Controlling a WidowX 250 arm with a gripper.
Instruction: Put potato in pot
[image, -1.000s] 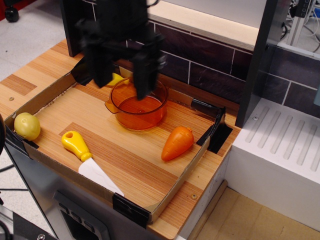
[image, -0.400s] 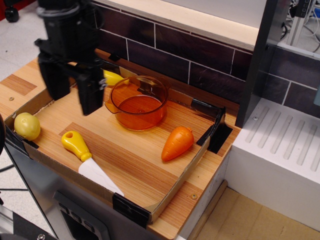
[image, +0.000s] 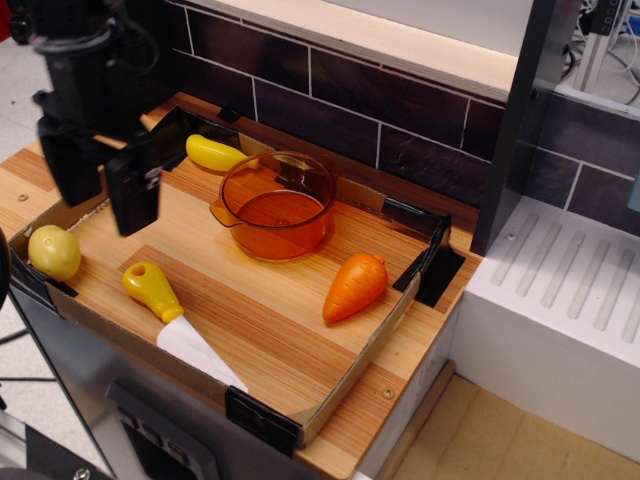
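The potato (image: 54, 252), small, pale yellow-green and round, lies in the near left corner of the cardboard-rimmed wooden tray (image: 270, 330). The pot (image: 278, 205), transparent orange with a small side lip, stands empty at the tray's back middle. My black gripper (image: 104, 195) hangs open and empty above the tray's left side, up and to the right of the potato and left of the pot. Its two fingers (image: 133, 197) point down with a clear gap between them.
A yellow-handled toy knife (image: 177, 321) lies near the front left. An orange carrot (image: 355, 285) lies right of the pot. A bright yellow elongated toy (image: 215, 153) lies behind the pot by the dark tiled wall. A white appliance (image: 560, 320) stands at the right.
My gripper has moved left from over the pot to over the tray's left side, nearer the potato, and stays open. Nothing else has moved.
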